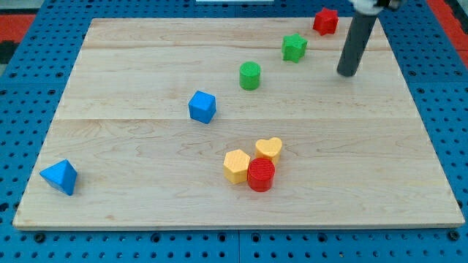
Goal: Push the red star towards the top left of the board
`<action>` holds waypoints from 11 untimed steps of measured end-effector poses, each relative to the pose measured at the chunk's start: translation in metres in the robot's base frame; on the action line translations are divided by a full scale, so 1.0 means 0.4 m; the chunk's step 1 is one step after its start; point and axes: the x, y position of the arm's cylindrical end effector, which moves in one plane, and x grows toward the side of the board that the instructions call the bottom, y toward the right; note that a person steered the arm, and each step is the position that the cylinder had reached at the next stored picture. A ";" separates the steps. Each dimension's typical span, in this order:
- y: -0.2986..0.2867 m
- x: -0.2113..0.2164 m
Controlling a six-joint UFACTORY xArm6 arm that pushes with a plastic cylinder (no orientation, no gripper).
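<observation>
Left to right: the board's (146, 58) top left holds no block; the red star (325, 21) sits at the top right, and my tip (348, 73) rests just below-right of it, no jaws fitted; the push remains undone

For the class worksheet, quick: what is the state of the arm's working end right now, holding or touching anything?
No hand: only a rod. My tip holds nothing, touches no block, and sits below and right of the red star, right of the green star.
</observation>
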 end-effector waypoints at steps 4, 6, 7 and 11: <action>-0.355 -0.301; -0.621 -0.282; -0.572 -0.227; -0.733 -0.299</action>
